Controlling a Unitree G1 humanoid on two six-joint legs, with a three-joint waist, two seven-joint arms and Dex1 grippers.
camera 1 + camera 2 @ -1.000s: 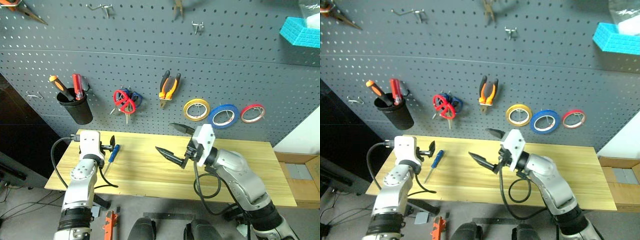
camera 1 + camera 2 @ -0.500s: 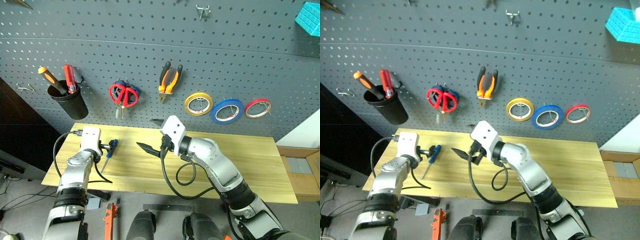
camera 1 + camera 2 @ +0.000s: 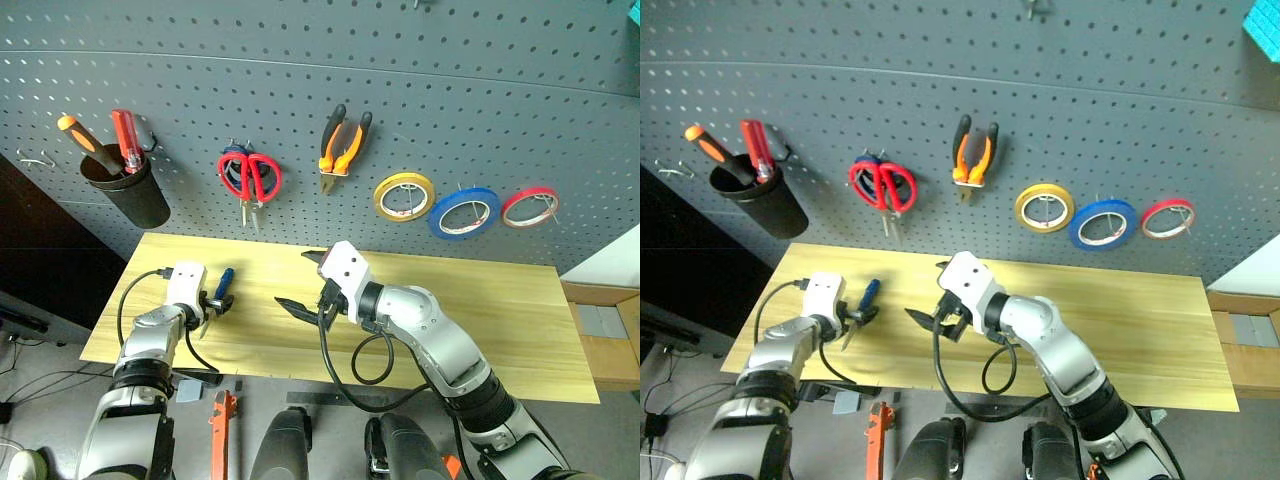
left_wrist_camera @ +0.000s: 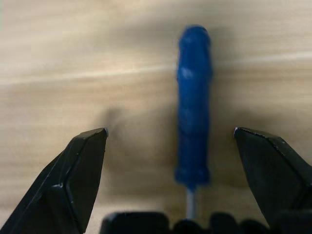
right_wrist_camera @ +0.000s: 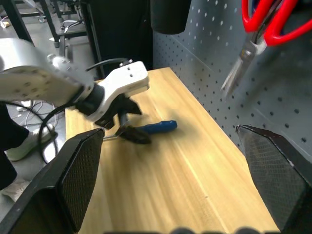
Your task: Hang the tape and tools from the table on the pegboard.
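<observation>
Lying flat on table (image 3: 480,310): slim blue-handled screwdriver (image 4: 194,105); left gripper (image 4: 187,146) fingers spread wide.

Workshop, dark grey pegboard (image 3: 480,90) hung with scissors (image 3: 251,178), pliers (image 3: 342,145), tape rings, above wooden workbench (image 3: 520,310)

Light wooden surface (image 3: 520,310) set against the wall. A small blue-handled screwdriver (image 3: 222,290) lies flat near its left end, handle toward the wall, metal shaft toward the front edge.
</observation>
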